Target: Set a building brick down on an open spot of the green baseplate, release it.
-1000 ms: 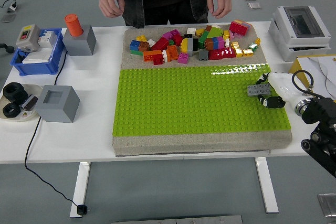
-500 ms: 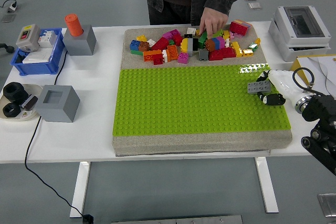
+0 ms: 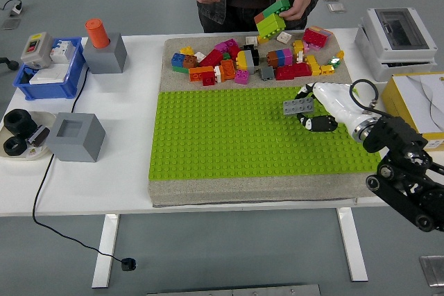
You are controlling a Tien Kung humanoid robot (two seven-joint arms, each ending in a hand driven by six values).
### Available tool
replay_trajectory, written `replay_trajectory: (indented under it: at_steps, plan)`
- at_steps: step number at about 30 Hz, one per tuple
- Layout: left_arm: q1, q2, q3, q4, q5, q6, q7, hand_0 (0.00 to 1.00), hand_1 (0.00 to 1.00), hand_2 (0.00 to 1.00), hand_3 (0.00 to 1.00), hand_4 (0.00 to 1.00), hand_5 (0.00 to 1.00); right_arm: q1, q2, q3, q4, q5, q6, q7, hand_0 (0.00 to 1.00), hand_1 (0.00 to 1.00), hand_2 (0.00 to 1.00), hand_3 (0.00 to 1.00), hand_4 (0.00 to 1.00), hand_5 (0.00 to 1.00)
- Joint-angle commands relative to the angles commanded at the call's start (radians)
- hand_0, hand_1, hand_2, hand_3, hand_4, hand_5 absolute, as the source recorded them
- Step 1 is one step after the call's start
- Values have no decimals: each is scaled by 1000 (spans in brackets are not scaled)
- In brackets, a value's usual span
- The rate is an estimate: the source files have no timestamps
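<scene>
Grey brick (image 3: 298, 106) pinched in right robot hand (image 3: 320, 107), above green baseplate (image 3: 229, 136).

Likely a lab: white table (image 3: 104, 171), electrical boxes (image 3: 397, 32), grey floor.

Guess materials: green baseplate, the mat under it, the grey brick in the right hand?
Green baseplate: likely hard moulded plastic, glossy; studded grid, glare streak along its far edge.
Mat: looks like coarse beige fabric or felt, matte, with a soft edge.
Grey brick, held in the right hand: probably hard plastic, smooth, with studs on top.
</scene>
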Motion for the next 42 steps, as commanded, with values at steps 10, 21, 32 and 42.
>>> replay_trajectory:
  at_steps: [10, 21, 32, 42]
  plan:
    - [-3, 3, 0, 0, 1, -1, 3, 657, 644, 663, 676, 707, 223, 76, 164, -74, -143, 44, 7, 9, 643, 681, 702, 550, 641, 232]
    - [-4, 3, -3, 0, 5, -1, 4, 657, 645, 662, 675, 713, 229, 87, 209, -41, -266, 33, 7, 21, 658, 702, 713, 555, 646, 238]
    - [-4, 2, 0, 0, 1, -1, 3, 656, 643, 663, 675, 713, 228, 93, 171, -48, -260, 23, 14, 20, 660, 699, 714, 558, 651, 238]
    - [-2, 1, 6, 0, -6, -1, 4, 657, 644, 662, 674, 712, 228, 86, 153, -67, -273, 18, 24, 21, 663, 703, 715, 558, 654, 238]
